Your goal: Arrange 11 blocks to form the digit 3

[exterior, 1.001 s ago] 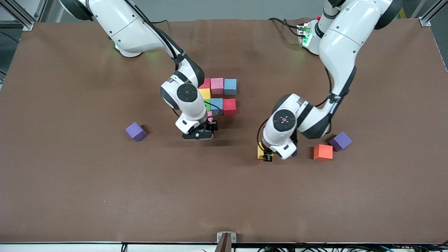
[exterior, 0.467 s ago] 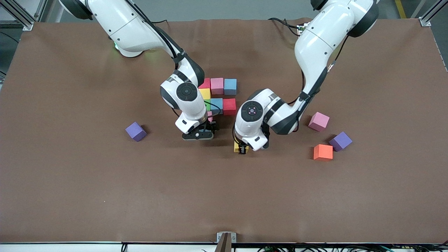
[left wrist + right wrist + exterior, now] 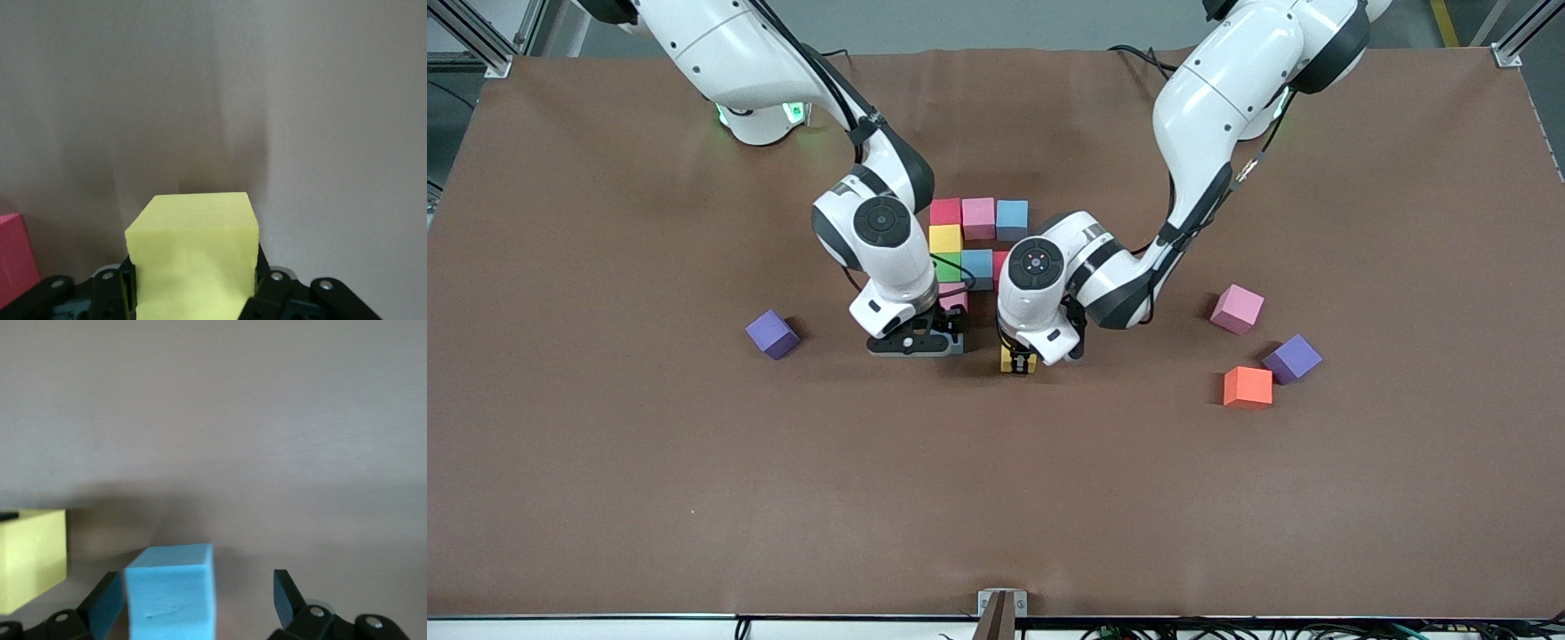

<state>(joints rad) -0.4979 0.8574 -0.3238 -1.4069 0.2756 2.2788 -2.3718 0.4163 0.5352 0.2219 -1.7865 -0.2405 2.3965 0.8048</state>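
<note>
Brown worktop (image 3: 605, 462): left claw (image 3: 1017, 364) clenched on yellow cube (image 3: 193, 257), just beside light blue cube (image 3: 172, 599), which sits loose below right claw's (image 3: 914, 345) spread fingers at block cluster's (image 3: 978, 218) camera-near edge.

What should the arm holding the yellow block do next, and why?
Probably carry it the last bit toward the block cluster and lower it beside the light blue block. The left gripper is shut on the yellow block just short of the cluster, and the right gripper is open and lifted above the light blue block, seemingly just released.
</note>
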